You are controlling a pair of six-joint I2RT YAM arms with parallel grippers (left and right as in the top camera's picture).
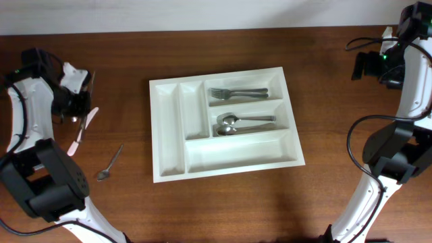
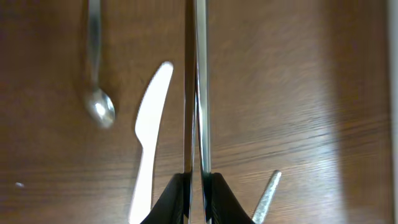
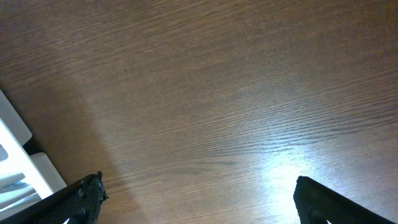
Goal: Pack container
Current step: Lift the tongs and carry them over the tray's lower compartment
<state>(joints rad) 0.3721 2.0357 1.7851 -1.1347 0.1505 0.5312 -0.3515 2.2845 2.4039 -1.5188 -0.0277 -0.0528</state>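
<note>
The white container (image 1: 166, 128) lies mid-table with forks (image 1: 236, 92) in its top long compartment and spoons (image 1: 237, 123) in the middle one. My left gripper (image 1: 82, 102) is at the far left, low over the wood. It is shut on one thin metal cutlery piece (image 2: 198, 87), seen edge on, that runs straight out from its fingers (image 2: 176, 196). A white plastic knife (image 2: 149, 143) and a small metal spoon (image 2: 97, 93) lie on the table just beside it. My right gripper (image 3: 199, 199) is open and holds nothing, raised over bare wood at the far right.
A grey metal handle (image 2: 267, 196) lies on the wood right of my left fingers. In the overhead view the plastic knife (image 1: 84, 127) and the spoon (image 1: 109, 164) lie left of the container. A white corner of the container (image 3: 15, 158) shows in the right wrist view.
</note>
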